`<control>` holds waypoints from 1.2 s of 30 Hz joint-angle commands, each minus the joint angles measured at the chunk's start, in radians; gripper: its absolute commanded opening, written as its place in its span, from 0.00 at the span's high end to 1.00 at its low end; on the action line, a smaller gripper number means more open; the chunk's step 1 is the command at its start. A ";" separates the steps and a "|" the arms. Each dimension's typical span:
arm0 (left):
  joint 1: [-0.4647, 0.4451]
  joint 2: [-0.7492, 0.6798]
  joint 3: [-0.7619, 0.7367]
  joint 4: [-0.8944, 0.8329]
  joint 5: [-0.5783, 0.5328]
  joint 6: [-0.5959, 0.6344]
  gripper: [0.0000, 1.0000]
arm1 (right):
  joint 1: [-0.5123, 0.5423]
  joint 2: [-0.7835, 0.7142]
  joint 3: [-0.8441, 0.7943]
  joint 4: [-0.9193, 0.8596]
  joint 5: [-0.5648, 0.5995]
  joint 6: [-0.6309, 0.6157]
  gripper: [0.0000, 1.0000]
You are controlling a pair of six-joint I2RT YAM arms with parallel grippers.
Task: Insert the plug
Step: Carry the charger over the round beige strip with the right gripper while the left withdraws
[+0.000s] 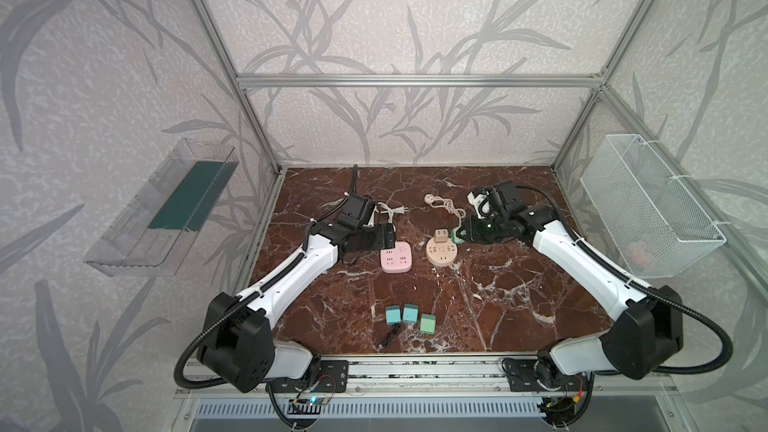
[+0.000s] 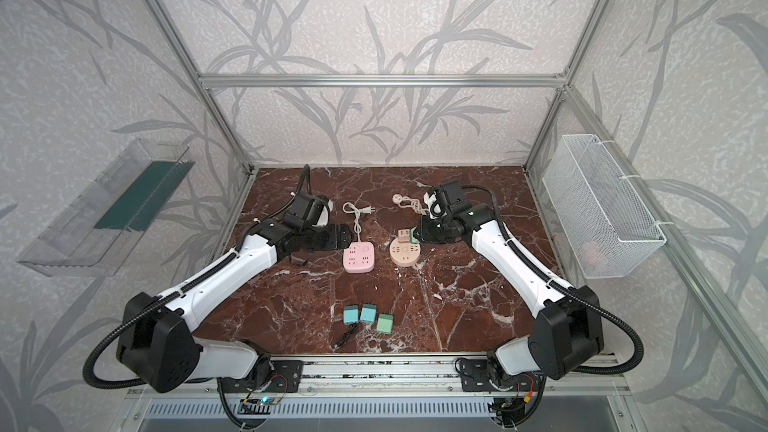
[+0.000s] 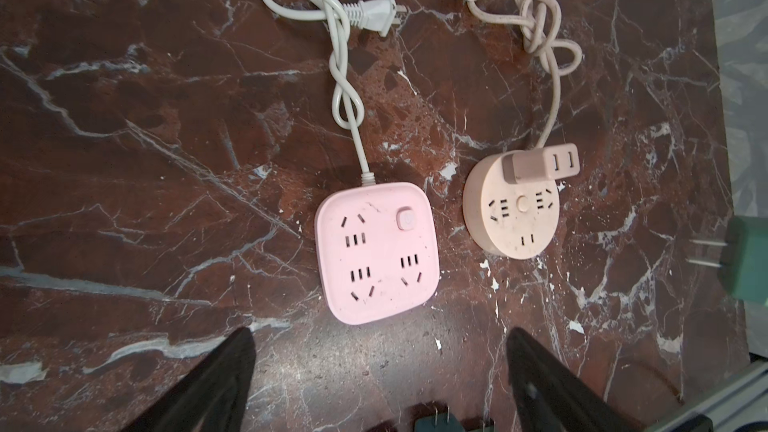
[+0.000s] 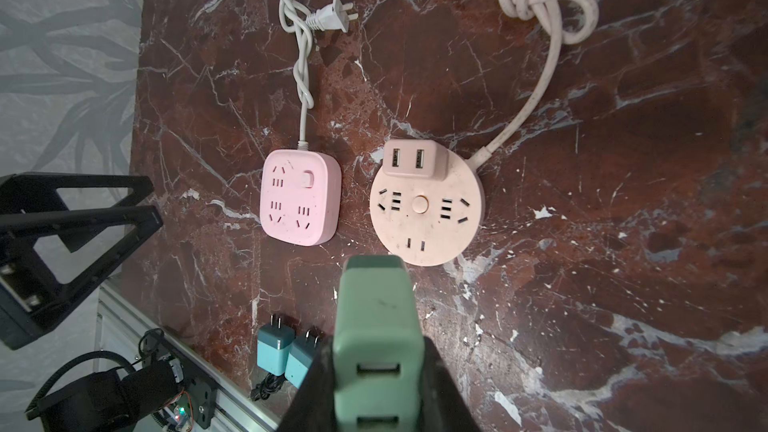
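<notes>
My right gripper is shut on a pale green plug, whose USB ports face the wrist camera. It hangs just right of the round beige power strip, with its prongs showing in the left wrist view on the green plug. A beige adapter sits plugged into the strip's far side. The pink square power strip lies to its left. My left gripper is open and empty, hovering at the left edge of the pink power strip.
Two teal plugs and a green plug lie near the table's front edge beside a small black cable. Both strips' knotted cords trail toward the back. A wire basket hangs right, a clear tray left.
</notes>
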State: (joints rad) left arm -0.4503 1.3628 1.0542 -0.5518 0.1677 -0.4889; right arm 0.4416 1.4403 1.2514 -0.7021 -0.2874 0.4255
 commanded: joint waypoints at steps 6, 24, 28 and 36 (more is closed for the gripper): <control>-0.006 -0.044 -0.033 0.012 0.002 0.027 0.08 | 0.028 0.083 0.086 -0.099 0.081 -0.080 1.00; -0.023 -0.039 -0.034 0.007 -0.049 0.027 0.10 | 0.063 0.261 0.207 -0.157 0.213 -0.028 1.00; -0.023 -0.037 -0.034 0.012 -0.042 0.023 0.10 | 0.063 0.290 0.204 -0.135 0.225 0.002 1.00; -0.024 -0.037 -0.036 0.026 -0.030 0.019 0.10 | 0.065 0.328 0.215 -0.130 0.214 0.009 1.00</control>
State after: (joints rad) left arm -0.4713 1.3357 1.0294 -0.5365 0.1352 -0.4713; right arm 0.4988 1.7523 1.4391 -0.8337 -0.0864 0.4183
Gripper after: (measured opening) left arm 0.900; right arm 0.282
